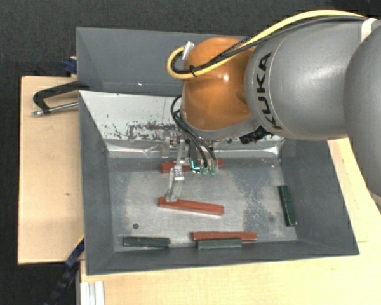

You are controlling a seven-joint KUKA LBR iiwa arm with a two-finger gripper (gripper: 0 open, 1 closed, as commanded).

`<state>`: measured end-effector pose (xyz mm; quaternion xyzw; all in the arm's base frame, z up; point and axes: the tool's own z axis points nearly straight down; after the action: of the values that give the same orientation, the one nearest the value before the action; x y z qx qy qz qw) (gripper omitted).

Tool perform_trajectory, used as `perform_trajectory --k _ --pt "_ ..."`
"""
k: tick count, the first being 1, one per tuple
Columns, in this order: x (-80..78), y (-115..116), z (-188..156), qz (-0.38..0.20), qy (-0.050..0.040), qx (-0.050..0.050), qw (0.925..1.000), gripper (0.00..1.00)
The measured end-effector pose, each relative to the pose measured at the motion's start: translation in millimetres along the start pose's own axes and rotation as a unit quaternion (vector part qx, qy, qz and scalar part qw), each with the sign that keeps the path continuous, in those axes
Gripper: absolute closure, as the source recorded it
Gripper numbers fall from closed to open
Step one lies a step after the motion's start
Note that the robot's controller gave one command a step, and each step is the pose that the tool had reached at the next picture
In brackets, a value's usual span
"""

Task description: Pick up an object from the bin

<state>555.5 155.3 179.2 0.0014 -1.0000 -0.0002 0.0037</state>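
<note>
A grey arm [317, 75] is marked KUKA in black. An orange cover [213, 81] is fixed at its 9 o'clock, looped by a yellow cable [292, 19]. Black wires [192, 137] and a thin silver gripper [175, 186] are hung at the cover's 6 o'clock.

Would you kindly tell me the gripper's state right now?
Gripper: cannot be told, open or closed; it is down by the left end of a red bar mid-bin.

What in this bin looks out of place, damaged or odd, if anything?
Nothing looks broken or spilled. The oddest spot is at the front wall: a red bar lies right against a dark green bar, perhaps overlapping it. The back wall shows dark scuff marks.
</note>
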Motion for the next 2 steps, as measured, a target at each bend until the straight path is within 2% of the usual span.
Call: perform_trajectory --k 1,2 --pt "-2.0 -0.8 -4.6 0.001 -0.0042 -0.001 1.0000 0.00" --pt "24.6 -43.7 67.7 0.005 -0.0060 -0.001 1.0000 0.00"
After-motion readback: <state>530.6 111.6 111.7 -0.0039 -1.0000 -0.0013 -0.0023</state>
